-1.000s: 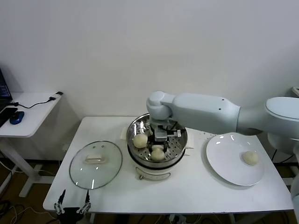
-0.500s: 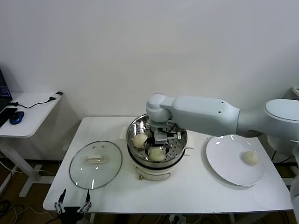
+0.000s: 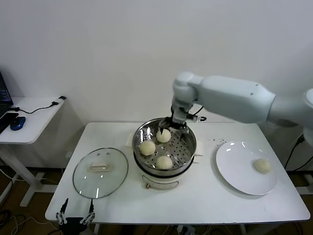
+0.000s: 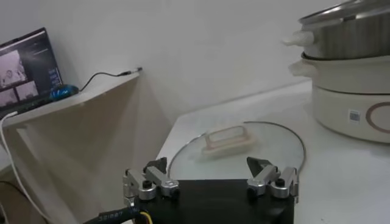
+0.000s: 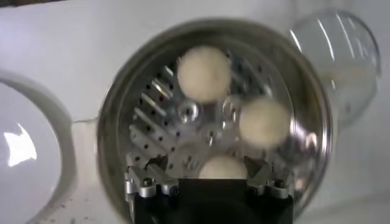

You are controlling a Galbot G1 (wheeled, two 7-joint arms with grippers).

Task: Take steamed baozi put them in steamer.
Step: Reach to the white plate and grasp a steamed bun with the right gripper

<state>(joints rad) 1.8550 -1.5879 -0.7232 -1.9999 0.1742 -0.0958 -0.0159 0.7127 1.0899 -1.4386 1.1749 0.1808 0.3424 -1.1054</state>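
The steamer (image 3: 142, 133) stands mid-table with three baozi on its perforated tray: one at the back (image 3: 163, 135), one on the left (image 3: 147, 147) and one at the front (image 3: 164, 162). A further baozi (image 3: 262, 166) lies on the white plate (image 3: 234, 169) to the right. My right gripper (image 3: 172, 128) hangs open just above the steamer's back rim, over the back baozi (image 5: 222, 167) and not holding it. In the right wrist view the other two baozi (image 5: 204, 73) (image 5: 264, 122) lie beyond it. My left gripper (image 3: 76, 215) is parked open at the table's front left edge.
The glass lid (image 3: 100, 172) with its white handle lies flat on the table left of the steamer; it also shows as the lid (image 4: 237, 146) in the left wrist view. A side desk (image 3: 29, 117) with a mouse and cable stands at the far left.
My right gripper has opened, left a baozi at the back of the steamer tray, and lifted up and back out of the pot. The left arm has not moved.
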